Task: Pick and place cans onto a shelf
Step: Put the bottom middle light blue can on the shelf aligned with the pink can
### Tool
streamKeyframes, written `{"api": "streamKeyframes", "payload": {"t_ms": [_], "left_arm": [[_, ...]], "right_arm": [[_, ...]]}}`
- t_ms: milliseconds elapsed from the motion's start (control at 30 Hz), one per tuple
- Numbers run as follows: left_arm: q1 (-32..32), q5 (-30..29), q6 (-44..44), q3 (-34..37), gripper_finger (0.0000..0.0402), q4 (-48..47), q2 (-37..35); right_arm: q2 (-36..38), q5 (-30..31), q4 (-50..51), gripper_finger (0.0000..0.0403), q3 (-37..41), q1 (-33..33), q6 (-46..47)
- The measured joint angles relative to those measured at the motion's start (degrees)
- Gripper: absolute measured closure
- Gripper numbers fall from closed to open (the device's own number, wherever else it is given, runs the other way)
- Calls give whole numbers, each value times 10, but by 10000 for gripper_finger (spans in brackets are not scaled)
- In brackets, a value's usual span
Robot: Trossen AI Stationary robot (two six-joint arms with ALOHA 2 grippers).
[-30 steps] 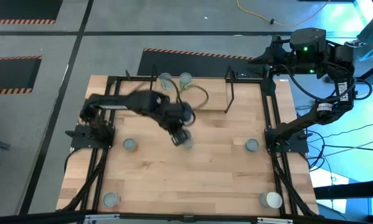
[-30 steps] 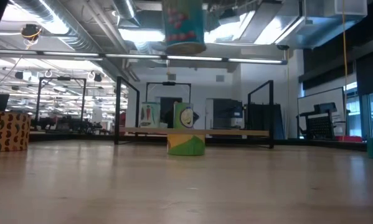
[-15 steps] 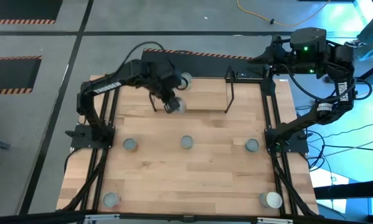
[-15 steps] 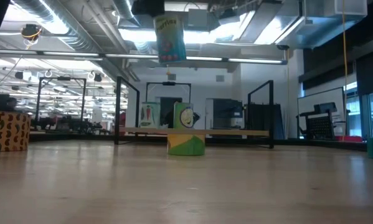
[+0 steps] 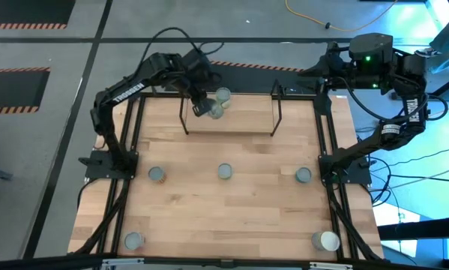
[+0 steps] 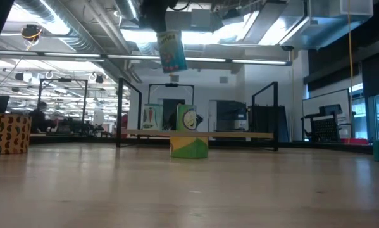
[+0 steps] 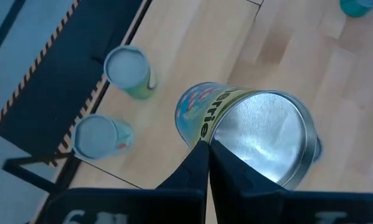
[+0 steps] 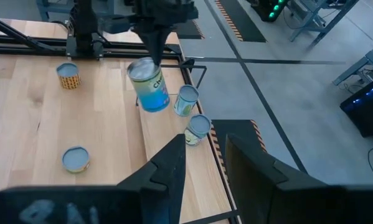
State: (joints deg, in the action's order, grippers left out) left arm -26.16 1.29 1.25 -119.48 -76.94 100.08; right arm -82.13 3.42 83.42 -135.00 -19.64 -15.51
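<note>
A can with blue sides, a yellow label and a silver top hangs high over the shelf at the table's far edge, with my left gripper shut on it. Two cans stand upright on the shelf's light board; the low view shows them below the held can. My right gripper waits open and holding nothing beyond the table's far right corner, looking toward the shelf. My left gripper pinches the can's top rim between its two fingers, one on the silver top inside the rim and one on the side wall outside. The fingers slant down from above. The can hangs tilted below them, lifted clear of shelf and table.
Several more cans stand on the table: an orange-sided one at left, one in the middle, one at right, and two near the front corners. Black wire loops rise at the shelf's ends.
My left gripper has carried the can from above the table's middle toward the far edge, staying shut, to a place over the shelf. Its wrist has rolled on the way, and the can, which hung roughly upright, now hangs tilted. The right arm has kept still.
</note>
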Motion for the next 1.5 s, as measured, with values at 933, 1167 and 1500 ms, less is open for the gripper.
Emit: {"api": "streamKeyframes", "payload": {"t_ms": [933, 1167, 1500], "left_arm": [[-31, 38, 84, 0, 401, 263, 146], [-39, 37, 84, 0, 401, 316, 193], [-39, 6, 85, 0, 401, 315, 225]], "right_arm": [[-38, 31, 4, 286, 0, 0, -1], [-36, 74, 13, 286, 0, 0, -1], [-36, 75, 17, 286, 0, 0, 0]]}}
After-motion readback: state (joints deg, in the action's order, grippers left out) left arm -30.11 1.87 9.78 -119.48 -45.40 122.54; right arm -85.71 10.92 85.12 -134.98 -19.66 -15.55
